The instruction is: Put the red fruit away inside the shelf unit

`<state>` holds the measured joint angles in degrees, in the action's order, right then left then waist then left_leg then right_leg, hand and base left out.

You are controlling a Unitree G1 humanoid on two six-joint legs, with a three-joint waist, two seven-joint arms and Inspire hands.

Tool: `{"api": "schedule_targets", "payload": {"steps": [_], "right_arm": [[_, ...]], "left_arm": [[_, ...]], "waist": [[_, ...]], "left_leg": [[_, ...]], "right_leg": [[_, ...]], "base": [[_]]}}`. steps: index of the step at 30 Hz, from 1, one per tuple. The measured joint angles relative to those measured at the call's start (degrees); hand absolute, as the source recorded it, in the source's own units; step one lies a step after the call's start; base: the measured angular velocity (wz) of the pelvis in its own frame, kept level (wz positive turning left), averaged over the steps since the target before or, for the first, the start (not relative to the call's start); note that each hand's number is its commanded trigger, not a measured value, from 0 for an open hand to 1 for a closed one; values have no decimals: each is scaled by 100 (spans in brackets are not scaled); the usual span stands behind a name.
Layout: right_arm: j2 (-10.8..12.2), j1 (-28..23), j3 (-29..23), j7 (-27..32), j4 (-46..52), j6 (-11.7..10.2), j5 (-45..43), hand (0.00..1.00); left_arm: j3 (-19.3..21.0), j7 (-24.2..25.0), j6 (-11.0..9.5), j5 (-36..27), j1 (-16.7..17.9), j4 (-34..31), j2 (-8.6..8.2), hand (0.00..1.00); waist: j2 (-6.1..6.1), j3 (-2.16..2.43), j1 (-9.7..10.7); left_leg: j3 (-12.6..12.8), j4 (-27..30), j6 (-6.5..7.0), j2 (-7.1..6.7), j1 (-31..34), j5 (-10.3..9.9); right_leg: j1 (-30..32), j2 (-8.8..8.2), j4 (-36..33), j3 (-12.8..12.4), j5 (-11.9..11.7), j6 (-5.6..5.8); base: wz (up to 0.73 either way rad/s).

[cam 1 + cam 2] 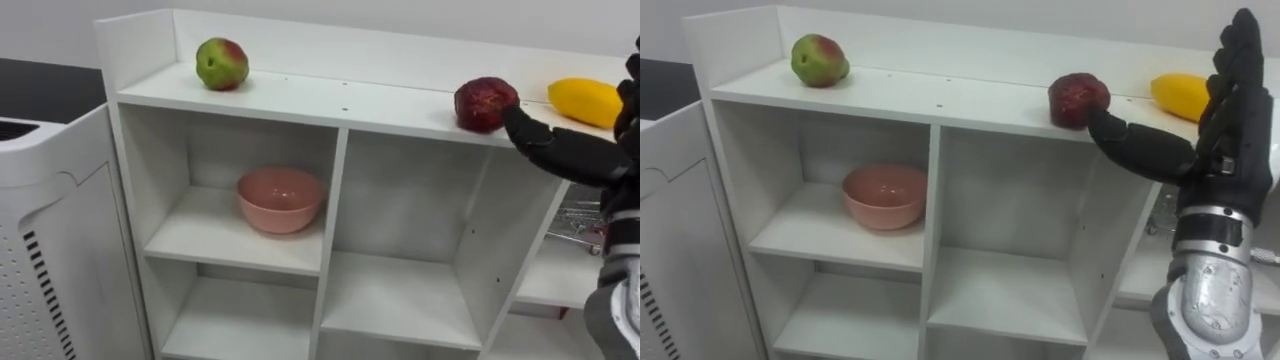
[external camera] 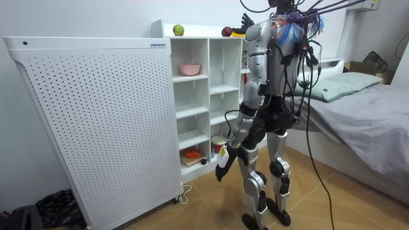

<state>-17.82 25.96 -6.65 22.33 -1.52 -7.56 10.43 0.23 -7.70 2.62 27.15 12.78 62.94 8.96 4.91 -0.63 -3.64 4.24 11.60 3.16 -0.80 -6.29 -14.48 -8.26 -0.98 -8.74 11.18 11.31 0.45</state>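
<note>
While the robot stands close before the closet (image 1: 940, 100), its right hand (image 1: 1230, 130) is raised at the right end of the top. The fingers are straight and hold nothing, and the thumb tip touches the red fruit (image 1: 1078, 100). Red fruit sits at the top's near edge, above the right part of the middle column. Yellow fruit (image 1: 1180, 96) lies just right of it, farther back. Apple (image 1: 818, 59) sits far left, near the raised side wall, with a wide bare stretch of top between apple and red fruit. Bowl (image 1: 883, 195) is in the upper left compartment. Left hand (image 2: 221, 167) hangs low at the robot's side; how open, cannot tell. A label (image 2: 158, 45) on the perforated panel (image 2: 96, 128) is too small to read.
</note>
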Motion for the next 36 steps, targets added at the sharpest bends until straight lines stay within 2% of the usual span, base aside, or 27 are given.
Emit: {"api": "schedule_targets", "payload": {"steps": [4,6,8,19,24,29,32,36], "right_arm": [[-96,3,97,-89,-1,18,42,0],[-156,2,101,-161,-3,19,100,0],[-291,3,101,-231,-3,20,160,0],[-295,30,130,-443,-106,20,255,0],[-295,214,171,-609,-542,142,364,0],[-391,222,227,-771,-691,205,380,0],[-592,236,317,-852,-936,227,433,0],[-718,237,318,-871,-1051,248,486,0]], "left_arm": [[12,56,0,2,-36,-10,25,0],[24,70,0,3,-57,-15,51,0],[82,69,-4,2,-76,-22,74,0],[131,69,39,6,-79,-87,97,0],[201,69,112,28,-73,-112,113,0],[409,117,122,227,-73,-169,124,0],[416,115,120,227,-86,-233,145,0],[417,110,117,226,-133,-234,162,0]], "waist": [[24,20,-18],[35,27,-90],[39,30,-143],[23,20,-164],[20,18,-154],[79,59,-173],[157,91,-225],[214,80,-306]], "left_leg": [[-39,0,0,1,18,0],[-45,-3,0,5,4,0],[-66,-8,0,4,3,0],[-66,-3,-2,2,-17,1],[-84,7,-2,2,-16,1],[-106,-6,-7,6,-24,4],[-135,-19,-8,6,-53,5],[-136,-25,-7,5,-62,4]], "right_leg": [[7,0,5,21,0,0],[4,4,6,13,0,0],[-1,1,8,35,0,0],[-30,4,12,23,0,0],[-43,-1,13,45,0,0],[-43,-1,13,46,0,0],[-75,5,13,41,0,0],[-82,2,14,41,0,0]], "base": [[4],[-2],[0],[0],[1],[1],[4],[0]]}}
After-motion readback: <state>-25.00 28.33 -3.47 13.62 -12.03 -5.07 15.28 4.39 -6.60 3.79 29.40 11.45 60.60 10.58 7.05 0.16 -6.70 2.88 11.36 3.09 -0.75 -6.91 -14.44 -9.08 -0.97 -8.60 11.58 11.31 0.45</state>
